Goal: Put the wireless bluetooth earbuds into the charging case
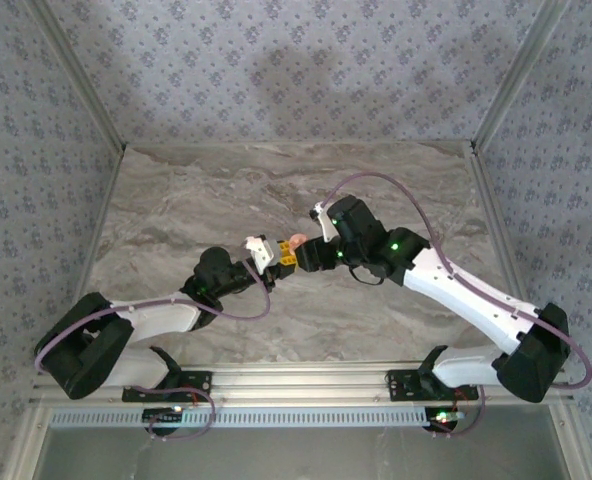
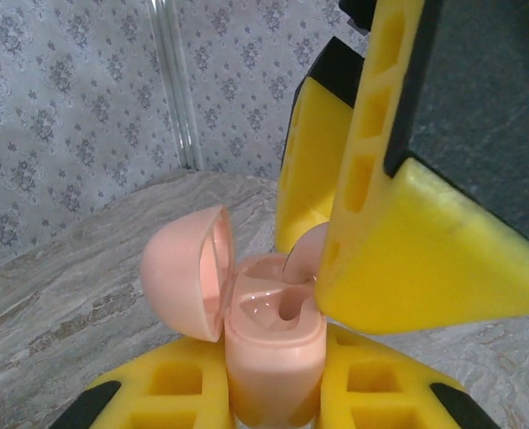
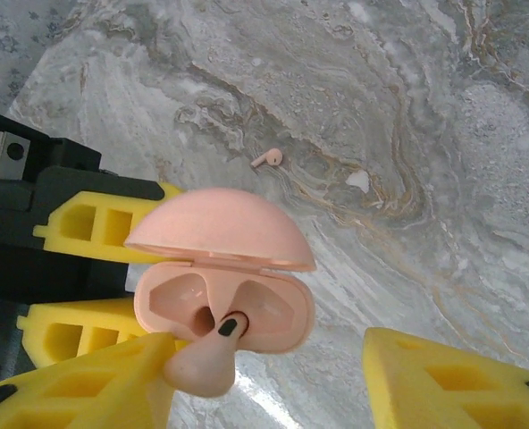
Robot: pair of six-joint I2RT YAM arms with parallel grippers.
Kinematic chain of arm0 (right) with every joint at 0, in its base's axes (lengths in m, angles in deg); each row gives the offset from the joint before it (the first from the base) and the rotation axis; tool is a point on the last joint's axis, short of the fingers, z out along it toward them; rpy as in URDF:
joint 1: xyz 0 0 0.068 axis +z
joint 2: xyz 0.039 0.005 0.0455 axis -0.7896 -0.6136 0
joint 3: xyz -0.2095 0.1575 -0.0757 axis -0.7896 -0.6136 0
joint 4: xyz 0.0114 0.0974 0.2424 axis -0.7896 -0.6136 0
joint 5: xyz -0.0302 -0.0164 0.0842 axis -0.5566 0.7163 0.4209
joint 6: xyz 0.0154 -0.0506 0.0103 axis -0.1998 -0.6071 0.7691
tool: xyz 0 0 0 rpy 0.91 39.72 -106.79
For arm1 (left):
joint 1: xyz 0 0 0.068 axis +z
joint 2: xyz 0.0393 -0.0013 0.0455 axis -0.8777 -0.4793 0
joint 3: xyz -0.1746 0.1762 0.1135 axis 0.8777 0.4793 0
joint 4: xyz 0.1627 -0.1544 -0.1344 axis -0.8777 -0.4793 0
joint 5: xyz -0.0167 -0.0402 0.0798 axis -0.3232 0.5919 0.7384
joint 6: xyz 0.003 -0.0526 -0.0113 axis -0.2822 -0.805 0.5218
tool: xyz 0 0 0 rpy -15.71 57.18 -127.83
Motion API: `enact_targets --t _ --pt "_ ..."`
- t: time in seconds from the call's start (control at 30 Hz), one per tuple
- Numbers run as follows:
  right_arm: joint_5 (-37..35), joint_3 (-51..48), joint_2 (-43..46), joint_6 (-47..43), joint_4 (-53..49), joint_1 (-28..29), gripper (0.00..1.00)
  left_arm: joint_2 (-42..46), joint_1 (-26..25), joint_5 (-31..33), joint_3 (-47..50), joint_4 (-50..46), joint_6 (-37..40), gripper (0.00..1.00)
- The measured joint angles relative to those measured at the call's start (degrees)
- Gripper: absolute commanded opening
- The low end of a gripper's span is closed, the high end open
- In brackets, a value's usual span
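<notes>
Over marble tabletop (image 3: 425, 134), left gripper (image 2: 273, 398) is clamping the charging case (image 2: 273, 344); right gripper (image 3: 269, 362) is gaping, earbud (image 3: 202, 365) between its jaws.

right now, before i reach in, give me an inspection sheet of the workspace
surface: grey-veined marble-patterned tabletop
job's things: pink charging case, lid open; first earbud at the case mouth, not seated; second earbud lying on the tabletop beyond the case
clutter: nothing seen
end effectors: left end effector shut on the charging case; right end effector open, one finger against the first earbud
cables: purple cable looping along each arm
surroundings: floral-patterned walls; metal rail at the near edge
</notes>
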Motion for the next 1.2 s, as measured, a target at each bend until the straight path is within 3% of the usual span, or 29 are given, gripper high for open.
enact_targets --t 0.7,0.9,1.07,1.2 --pt "0.35 -3.30 3.72 0.02 0.39 -4.24 0.55 0.04 0.00 0.22 0.00 -0.17 0.02 0.14" --pt "3.28 -5.66 5.81 -0.42 3.50 -5.51 0.54 0.76 0.00 0.22 0.00 -0.35 0.22 0.14" --pt "6.64 -6.60 8.07 -1.18 6.34 -6.12 0.46 0.85 0.00 0.22 0.00 -0.59 0.39 0.14" --pt "9.55 -7.61 9.66 -1.27 8.94 -7.23 0.33 0.85 0.00 0.22 0.00 -0.59 0.39 0.14"
